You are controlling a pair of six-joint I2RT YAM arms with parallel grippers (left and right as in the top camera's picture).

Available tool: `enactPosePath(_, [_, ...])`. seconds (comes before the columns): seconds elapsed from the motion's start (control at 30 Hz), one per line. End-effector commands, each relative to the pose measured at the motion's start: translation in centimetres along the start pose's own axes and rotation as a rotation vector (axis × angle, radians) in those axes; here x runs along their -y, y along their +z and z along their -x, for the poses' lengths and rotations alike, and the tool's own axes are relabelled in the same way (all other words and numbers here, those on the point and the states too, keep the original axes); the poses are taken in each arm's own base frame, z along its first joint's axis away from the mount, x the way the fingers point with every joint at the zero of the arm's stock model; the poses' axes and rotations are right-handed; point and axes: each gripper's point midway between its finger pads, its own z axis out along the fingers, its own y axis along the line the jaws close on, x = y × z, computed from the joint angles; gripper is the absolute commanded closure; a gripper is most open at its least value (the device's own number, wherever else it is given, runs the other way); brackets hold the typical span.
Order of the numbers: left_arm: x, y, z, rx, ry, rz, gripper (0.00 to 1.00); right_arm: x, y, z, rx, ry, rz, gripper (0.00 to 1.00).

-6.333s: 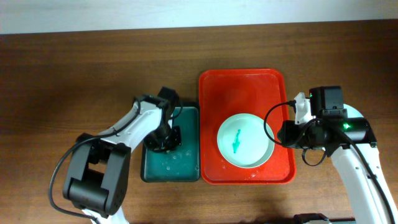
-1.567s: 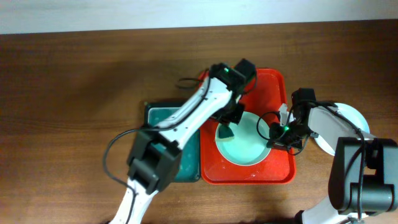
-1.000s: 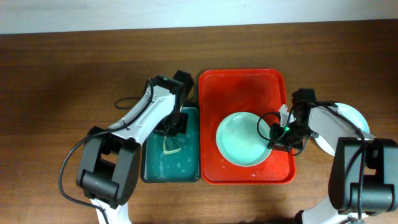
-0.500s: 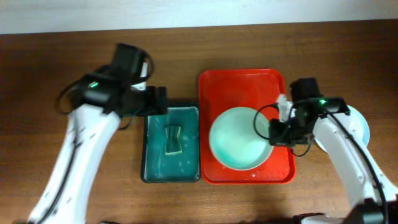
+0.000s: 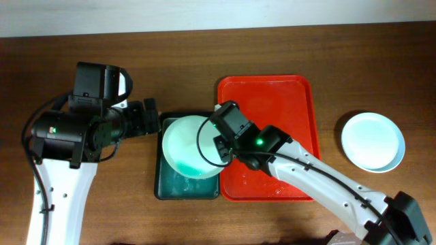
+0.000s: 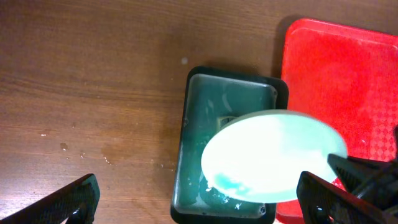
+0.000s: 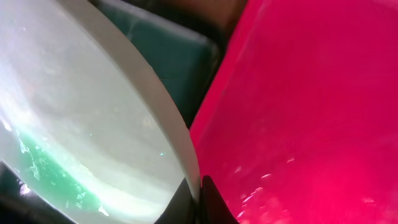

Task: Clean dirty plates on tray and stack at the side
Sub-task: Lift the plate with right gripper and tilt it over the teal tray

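A pale mint dirty plate (image 5: 189, 144) hangs tilted over the dark green basin (image 5: 163, 189), with teal liquid pooled at its low edge. My right gripper (image 5: 219, 140) is shut on the plate's right rim; in the right wrist view its tips (image 7: 202, 200) pinch the rim of the plate (image 7: 93, 118). The red tray (image 5: 279, 95) holds no plate. My left gripper (image 5: 151, 117) stands open just left of the basin, holding nothing. From the left wrist, the gripper (image 6: 199, 205) looks down on the plate (image 6: 273, 155), basin (image 6: 199, 124) and tray (image 6: 348, 74).
A clean white plate (image 5: 372, 141) lies on the wooden table right of the tray. The basin holds wet teal water, and the plate hides most of its inside. My right arm (image 5: 320, 178) crosses the tray's front half.
The right gripper has carried the plate left, off the tray and over the basin, tilting it. The left gripper has opened and drawn back to the left.
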Motion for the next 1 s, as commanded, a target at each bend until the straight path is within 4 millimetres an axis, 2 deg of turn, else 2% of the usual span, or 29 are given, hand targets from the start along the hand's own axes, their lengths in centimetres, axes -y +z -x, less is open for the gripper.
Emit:
enactPosePath(0.0, [0.0, -0.6, 0.3, 0.020, 0.000, -0.007, 0.00, 1.1, -4.2, 4.2, 0.201, -0.026, -0.168, 0.96])
enactPosePath(0.1, [0.0, -0.6, 0.3, 0.020, 0.000, -0.007, 0.00, 1.7, -6.5, 5.2, 0.285, -0.072, -0.339, 0.96])
enactPosePath(0.4, [0.0, -0.6, 0.3, 0.020, 0.000, -0.007, 0.00, -1.0, -12.1, 5.6, 0.510, -0.191, -0.601, 0.96])
enactPosePath(0.53, [0.0, -0.6, 0.3, 0.020, 0.000, -0.007, 0.01, -2.1, -12.4, 5.2, 0.523, -0.212, -0.584, 0.96])
enactPosePath(0.97, [0.0, -0.6, 0.3, 0.020, 0.000, -0.007, 0.01, -2.0, -12.3, 5.1, 0.516, -0.219, -0.589, 0.96])
